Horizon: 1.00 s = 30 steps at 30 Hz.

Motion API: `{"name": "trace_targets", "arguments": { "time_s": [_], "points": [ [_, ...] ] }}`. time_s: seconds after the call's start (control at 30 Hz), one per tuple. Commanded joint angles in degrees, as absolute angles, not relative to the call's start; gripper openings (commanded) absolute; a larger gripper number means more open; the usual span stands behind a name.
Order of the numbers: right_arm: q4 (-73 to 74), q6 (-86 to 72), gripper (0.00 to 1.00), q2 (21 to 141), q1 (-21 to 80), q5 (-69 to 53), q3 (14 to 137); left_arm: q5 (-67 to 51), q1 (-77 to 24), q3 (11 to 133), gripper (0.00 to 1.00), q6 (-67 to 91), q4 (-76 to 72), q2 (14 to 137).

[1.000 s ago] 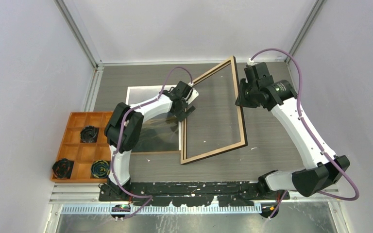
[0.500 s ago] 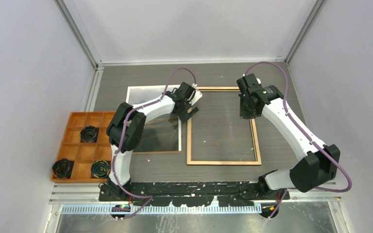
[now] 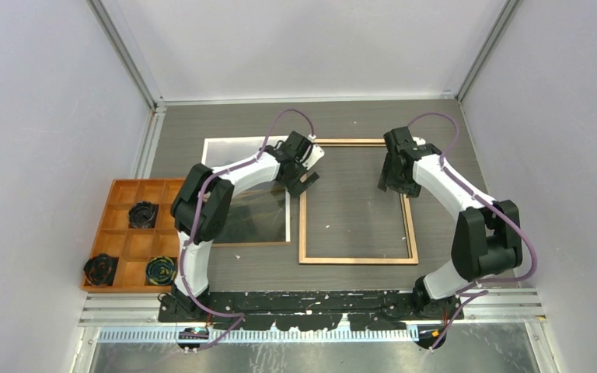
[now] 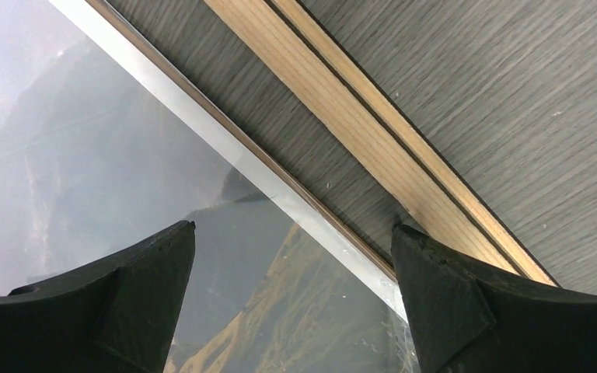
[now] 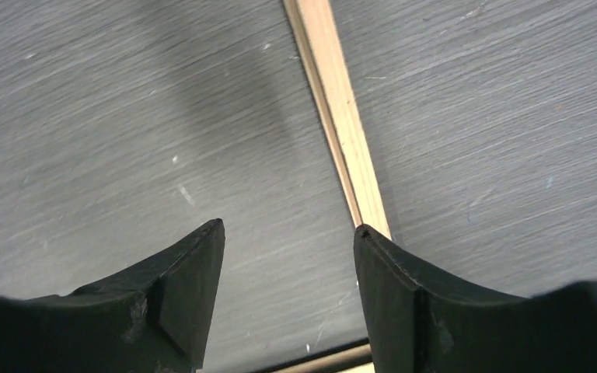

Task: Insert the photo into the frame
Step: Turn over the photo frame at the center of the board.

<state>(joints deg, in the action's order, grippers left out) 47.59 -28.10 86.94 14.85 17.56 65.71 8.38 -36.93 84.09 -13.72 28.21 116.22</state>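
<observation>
While frame (image 3: 357, 261) lies flat, grey tabletop (image 3: 233, 120), white walls (image 3: 47, 116)

The frame (image 3: 357, 259) is lying flat on the table (image 3: 435, 132), a little right of the middle. The photo (image 3: 260, 221) is lying flat just left of it, side by side, with a thin strip of table between them. The left gripper (image 3: 305, 180) is hanging over that strip, near the frame's back left corner. The right gripper (image 3: 392, 185) is hanging over the frame's right rail. A tray (image 3: 128, 250) is sitting at the left edge of the table, left of the photo. Three round things are lying in it: one (image 3: 143, 214) farther back, two (image 3: 101, 268) (image 3: 160, 270) at the front.
</observation>
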Motion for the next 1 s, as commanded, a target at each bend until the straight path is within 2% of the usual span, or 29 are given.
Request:
{"name": "trace_targets", "arguments": {
  "time_s": [0.0, 0.17, 0.3, 0.4, 0.6, 0.77, 0.83, 0.97],
  "points": [
    [39.11, -32.04, 0.67, 90.26, 12.13, 16.47, 62.83, 7.2, -37.95, 84.98, 1.0, -12.8, 29.32, 115.34],
    [34.49, -33.83, 0.65, 94.54, 7.68, 13.34, 60.7, 7.7, -38.83, 88.26, 1.0, -12.49, 30.08, 117.81],
    [33.56, -34.72, 0.57, 96.44, 3.81, 13.25, 59.4, 8.53, -39.58, 90.45, 1.0, -12.63, 30.38, 119.14],
    [33.02, -35.44, 0.52, 96.13, 1.45, 13.39, 57.81, 9.63, -40.14, 91.86, 1.0, -13.03, 30.37, 120.05],
    [31.39, -37.82, 0.5, 91.75, -0.78, 15.09, 53.51, 10.74, -41.16, 95.85, 1.0, -13.21, 31.24, 123.25],
    [28.29, -39.18, 0.51, 87.57, -0.47, 9.75, 51.35, 10.86, -41.16, 99.46, 1.0, -13.09, 34.8, 123.65],
    [27.52, -39.45, 0.55, 85.59, 0.86, 8.07, 52.57, 9.87, -40.13, 100.88, 1.0, -13.19, 37.33, 122.42],
    [27.9, -39.2, 0.66, 83.18, 9.75, 8.43, 58.97, 6.24, -34.6, 104.93, 1.0, -12.84, 44.63, 118.39]
  ]
}}
